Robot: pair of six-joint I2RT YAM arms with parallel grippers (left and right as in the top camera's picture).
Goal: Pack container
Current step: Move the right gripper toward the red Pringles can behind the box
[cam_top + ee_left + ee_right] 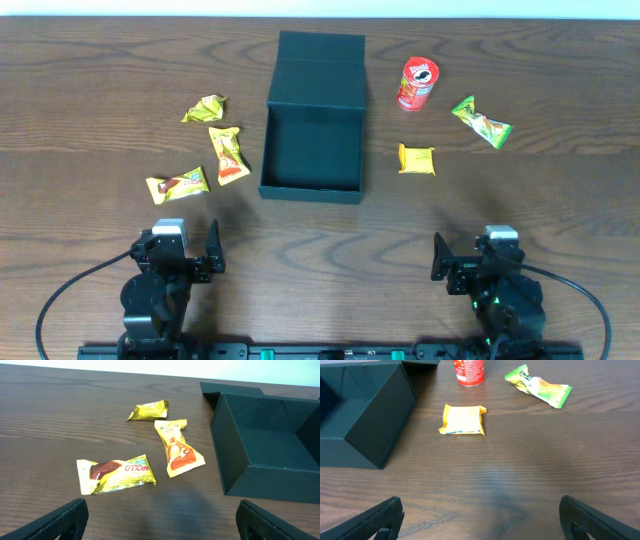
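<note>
Sitting mid-table, at 12 o'clock from both arms, the container (312, 120) is open, with its lid (320, 48) folded back on the 12 o'clock side. From overhead its interior shows only dark floor and walls, and the near wall hides a strip of floor behind it. Each wrist view cuts the container off at the frame edge, so only one corner and part of the cavity show.

Left of the container, three packets lie apart on the table (90, 60):
- a yellow packet (204, 108) at 10 o'clock
- an orange packet (229, 154) at 9 o'clock
- an Apollo packet (177, 184) at 8 o'clock

The Apollo lettering reads upright in the left wrist view. Print on the other two is too small to read.

Right of the container, a red can (418, 82) stands upright at 2 o'clock, and the right wrist view cuts off its top. A green packet (481, 122) lies at 3 o'clock. A square packet (417, 159) lies at 4 o'clock, near the container but not touching it.

The left gripper (167, 522) is spread wide and holds nothing. Only its fingertips (60, 522) show, at the lower frame corners. The right gripper (487, 520) is likewise spread wide, holding nothing. Both stand at 6 o'clock, well apart from every item.
</note>
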